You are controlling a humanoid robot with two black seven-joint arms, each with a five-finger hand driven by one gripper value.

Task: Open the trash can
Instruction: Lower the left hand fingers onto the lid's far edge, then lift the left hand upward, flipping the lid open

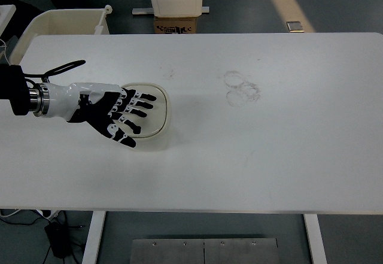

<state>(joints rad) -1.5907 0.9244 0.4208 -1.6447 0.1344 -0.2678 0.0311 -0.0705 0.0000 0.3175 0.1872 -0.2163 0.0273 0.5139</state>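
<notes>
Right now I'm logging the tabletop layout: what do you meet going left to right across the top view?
Left hand, spread over the trash can → trash can → faint ring marks on the table.

A white table (269,156) fills most of the top view. Directly on it stands a small cream trash can (157,117) with rounded corners, seen from above, left of the table's middle. To the right of the trash can, toward the far edge, faint ring-shaped smudges (242,88) mark the tabletop. A fainter scuff (168,72) lies just beyond the trash can.
</notes>
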